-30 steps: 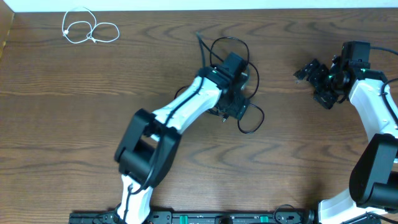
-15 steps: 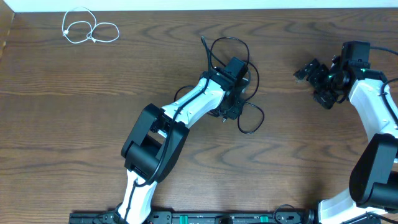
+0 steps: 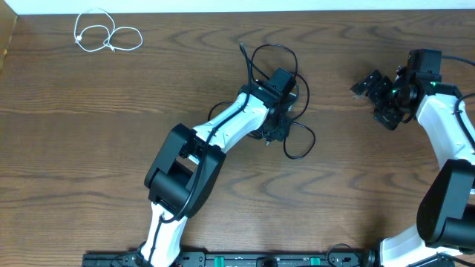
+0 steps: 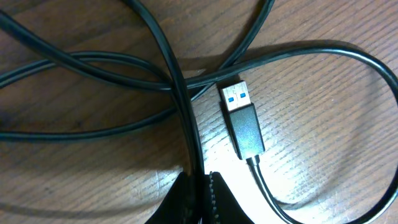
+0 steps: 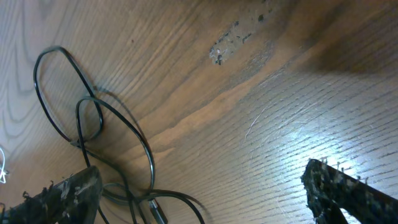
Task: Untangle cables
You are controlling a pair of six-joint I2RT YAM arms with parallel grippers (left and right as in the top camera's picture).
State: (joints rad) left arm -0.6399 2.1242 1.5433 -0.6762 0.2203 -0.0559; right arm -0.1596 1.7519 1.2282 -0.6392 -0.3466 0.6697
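A tangle of black cables (image 3: 286, 96) lies at the table's middle, with one loop toward the far edge and another (image 3: 300, 142) toward the near side. My left gripper (image 3: 277, 113) sits on top of the tangle. In the left wrist view its jaws (image 4: 202, 182) are shut on one black strand (image 4: 186, 112), beside a USB plug (image 4: 241, 121) with a blue insert. The white cable (image 3: 107, 35) lies coiled at the far left corner. My right gripper (image 3: 378, 93) hovers open to the right of the tangle, and its fingers (image 5: 56, 199) frame bare wood with black loops (image 5: 87, 118) at the left.
The table's far edge (image 3: 237, 10) runs close behind the upper black loop. A side wall edge (image 3: 6, 44) shows at the far left. The robot bases and a black rail (image 3: 245, 259) line the near edge. Bare wood lies between the tangle and the white cable.
My left gripper's jaws have closed onto a black strand, after the left arm shifted slightly over the tangle. The right arm has not moved.
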